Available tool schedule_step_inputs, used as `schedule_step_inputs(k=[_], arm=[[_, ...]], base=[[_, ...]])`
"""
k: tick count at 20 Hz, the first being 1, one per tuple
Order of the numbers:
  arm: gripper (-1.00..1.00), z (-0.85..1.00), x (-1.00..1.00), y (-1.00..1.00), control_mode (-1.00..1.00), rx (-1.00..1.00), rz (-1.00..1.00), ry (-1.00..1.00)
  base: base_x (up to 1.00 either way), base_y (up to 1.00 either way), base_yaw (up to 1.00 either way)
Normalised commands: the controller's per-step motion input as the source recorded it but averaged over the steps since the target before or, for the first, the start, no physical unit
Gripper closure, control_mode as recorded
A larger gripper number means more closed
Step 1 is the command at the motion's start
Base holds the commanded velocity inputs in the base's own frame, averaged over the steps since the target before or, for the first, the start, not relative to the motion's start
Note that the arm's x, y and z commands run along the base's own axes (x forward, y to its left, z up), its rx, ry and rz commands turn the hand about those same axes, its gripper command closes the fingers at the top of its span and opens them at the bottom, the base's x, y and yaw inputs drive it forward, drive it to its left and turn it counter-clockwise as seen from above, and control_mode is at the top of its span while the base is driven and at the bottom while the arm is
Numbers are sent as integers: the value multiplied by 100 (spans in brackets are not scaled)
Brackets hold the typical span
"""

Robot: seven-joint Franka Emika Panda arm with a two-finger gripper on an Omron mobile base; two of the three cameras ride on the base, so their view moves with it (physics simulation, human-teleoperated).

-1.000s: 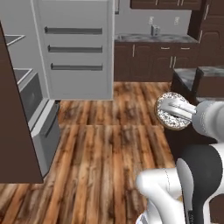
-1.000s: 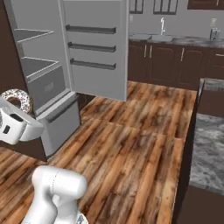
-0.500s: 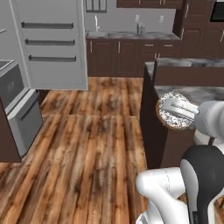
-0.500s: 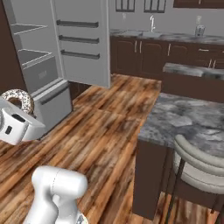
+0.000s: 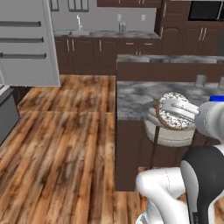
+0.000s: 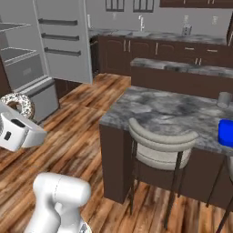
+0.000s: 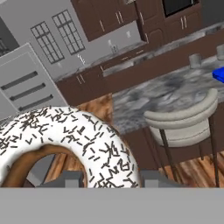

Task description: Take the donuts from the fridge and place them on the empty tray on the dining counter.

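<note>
The claw (image 5: 175, 109) is clamped on the white-iced, sprinkled donut (image 5: 171, 111), holding it upright by its rim, high in the air and well above the wooden floor (image 5: 65, 144). From the hand view the donut (image 7: 65, 144) looms right up against the lens, with the two finger tips pinching its lower edge. Ahead lies the marbled dining table (image 6: 168, 111), a pale padded stool (image 6: 157, 148) tucked against its near side, and a blue board (image 6: 226, 132) sitting towards the far right. The fridge (image 6: 50, 50) stands open off to the left, well apart from the arm. No brown tray can be made out from here, so the drop point has yet to be found. Now the risks: that grip is only on the edge of a soft ring, and a sharp swing of the arm could let it twist or slip out and fall to the floor. The stool back stands between robot and table, so a low reach could clip it. And that blue board is a tempting wrong target; setting the donut there would miss the job.
</note>
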Motion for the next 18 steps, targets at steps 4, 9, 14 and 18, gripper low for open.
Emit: schedule_step_inputs(k=[4, 9, 14, 18], arm=[[100, 0, 0, 0, 100, 0, 0, 0], [100, 0, 0, 0, 100, 0, 0, 0], [100, 0, 0, 0, 100, 0, 0, 0], [100, 0, 0, 0, 100, 0, 0, 0]], base=[[-63, -100, -1], [-63, -100, -1], [-55, -100, 0], [-27, -100, 0]])
